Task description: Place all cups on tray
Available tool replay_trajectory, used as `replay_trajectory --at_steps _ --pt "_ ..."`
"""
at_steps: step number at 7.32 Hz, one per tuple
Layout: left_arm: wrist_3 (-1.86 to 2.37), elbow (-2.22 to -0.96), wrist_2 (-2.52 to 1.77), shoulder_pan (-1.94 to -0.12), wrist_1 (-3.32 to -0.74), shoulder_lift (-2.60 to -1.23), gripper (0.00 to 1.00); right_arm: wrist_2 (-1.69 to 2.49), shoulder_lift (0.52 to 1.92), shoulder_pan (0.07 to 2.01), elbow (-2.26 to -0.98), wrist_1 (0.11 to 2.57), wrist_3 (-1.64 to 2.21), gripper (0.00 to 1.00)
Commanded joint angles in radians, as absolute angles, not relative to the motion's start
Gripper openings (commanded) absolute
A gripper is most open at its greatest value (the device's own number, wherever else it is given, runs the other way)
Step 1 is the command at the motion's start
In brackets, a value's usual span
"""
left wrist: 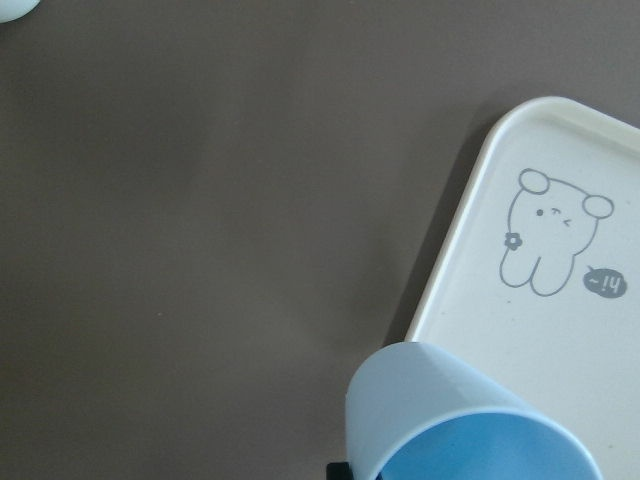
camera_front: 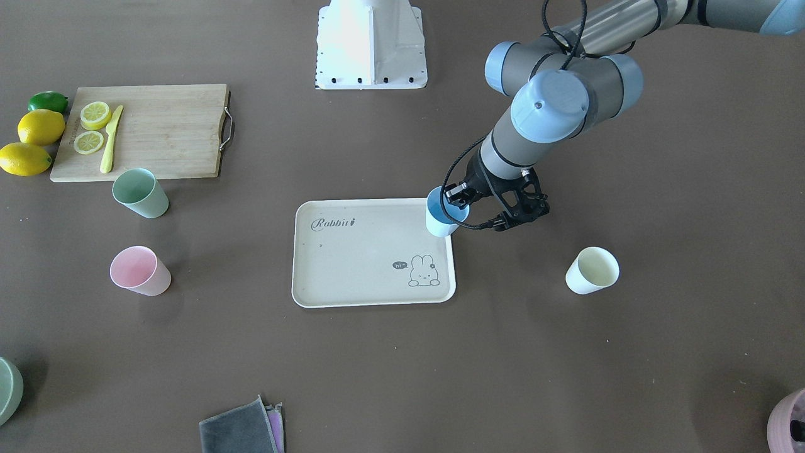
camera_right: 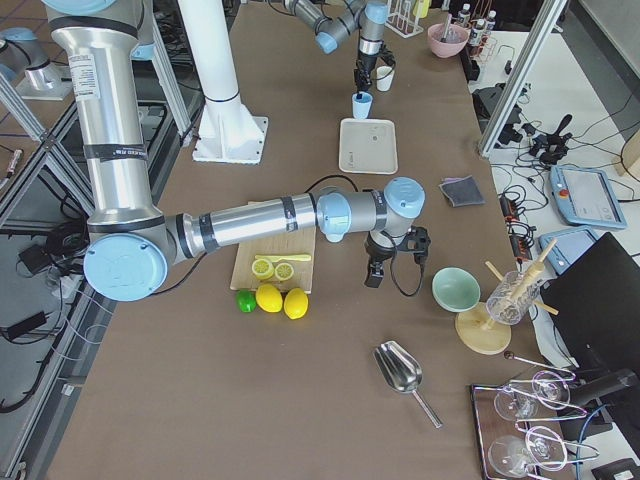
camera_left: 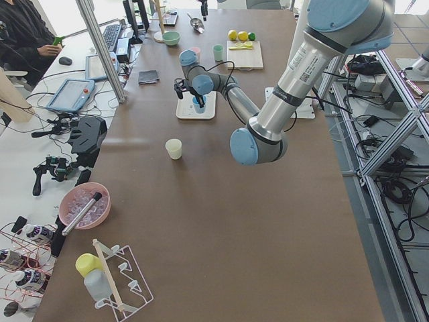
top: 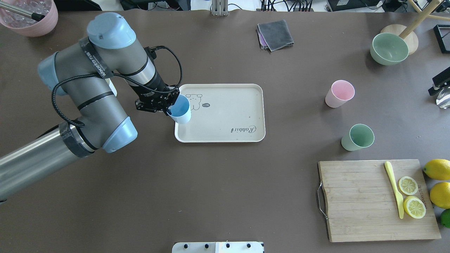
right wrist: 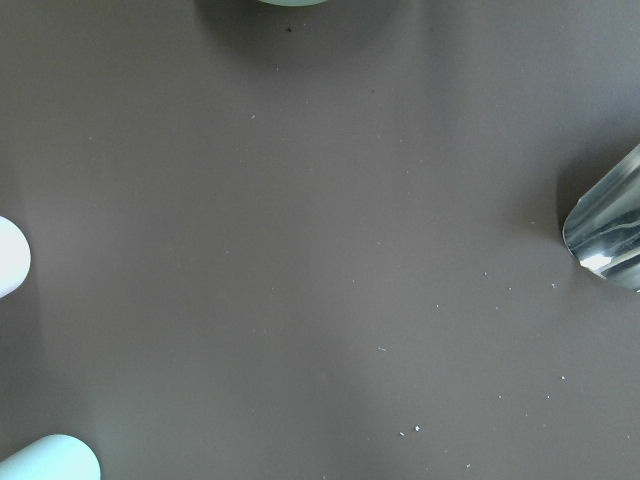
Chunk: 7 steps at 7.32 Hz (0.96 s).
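My left gripper (camera_front: 464,206) is shut on the rim of the blue cup (camera_front: 444,218) and holds it, slightly tilted, over the corner of the beige "Rabbit" tray (camera_front: 352,277) nearest the left arm; whether the cup touches the tray I cannot tell. The cup (left wrist: 450,420) and tray (left wrist: 560,330) also show in the left wrist view. The green cup (camera_front: 139,193) and pink cup (camera_front: 139,270) stand upright on the table toward the robot's right. The cream cup (camera_front: 592,270) stands toward its left. My right gripper (camera_right: 373,275) hovers beside the cutting board; it is open.
A wooden cutting board (camera_front: 163,132) carries lemon slices and a yellow knife, with lemons (camera_front: 41,126) and a lime beside it. A green bowl (top: 389,48), a metal scoop (right wrist: 610,230), folded cloths (top: 276,33) and a mauve pot (top: 31,17) lie along the far edge.
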State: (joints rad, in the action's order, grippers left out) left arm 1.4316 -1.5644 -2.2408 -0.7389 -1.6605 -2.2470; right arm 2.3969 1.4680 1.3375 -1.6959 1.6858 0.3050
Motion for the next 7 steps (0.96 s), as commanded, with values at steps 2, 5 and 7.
replay_trajectory --at_steps 2,5,7 --pt "1.471 -1.424 -2.238 -0.699 -1.727 -2.335 0.00 2.396 1.468 1.330 -1.700 1.686 0.314 1.00" --pt "1.471 -1.431 -2.238 -0.687 -1.726 -2.327 0.97 2.390 1.466 1.324 -1.710 1.684 0.313 1.00" --pt "1.474 -1.454 -2.247 -0.705 -1.710 -2.326 0.98 2.401 1.441 1.293 -1.710 1.692 0.321 1.00"
